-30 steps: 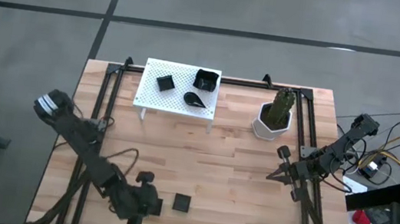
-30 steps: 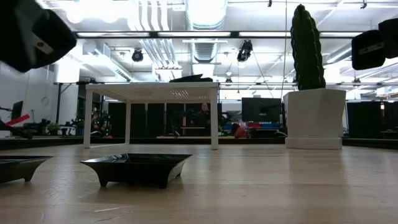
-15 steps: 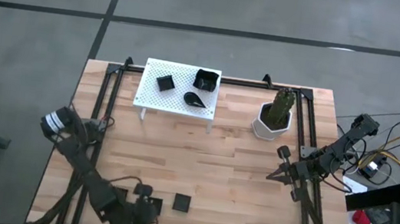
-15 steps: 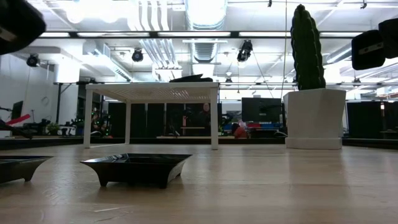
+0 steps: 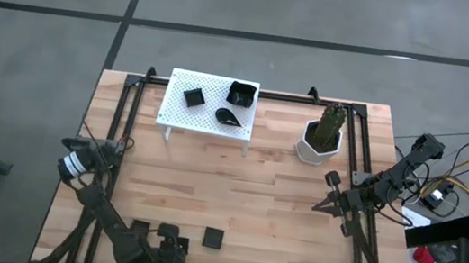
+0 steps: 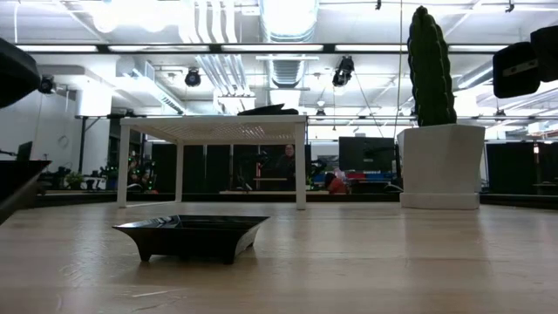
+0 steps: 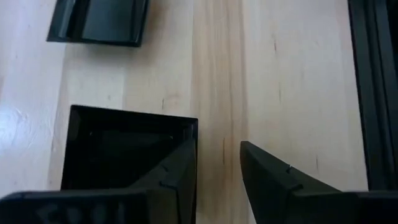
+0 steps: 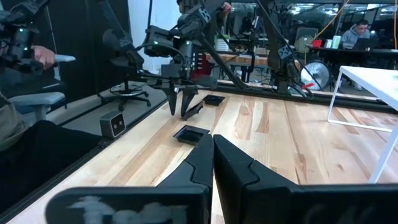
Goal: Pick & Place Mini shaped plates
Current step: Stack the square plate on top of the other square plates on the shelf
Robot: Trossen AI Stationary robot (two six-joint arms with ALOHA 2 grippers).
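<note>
plate [image 7: 118,165] tilted, left end effector [image 7: 217,168] astride rim

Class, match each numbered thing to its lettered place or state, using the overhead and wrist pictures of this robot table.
Things:
1. cactus pot
2. teardrop dish
3. left gripper
4. right gripper

Places or states:
A. lying on top of the white rack
B. fingers shut, over the right side of the table
C. standing on the table to the right of the rack
D. fingers apart, one on each side of the square plate's rim

Pairs: 1-C, 2-A, 3-D, 4-B
</note>
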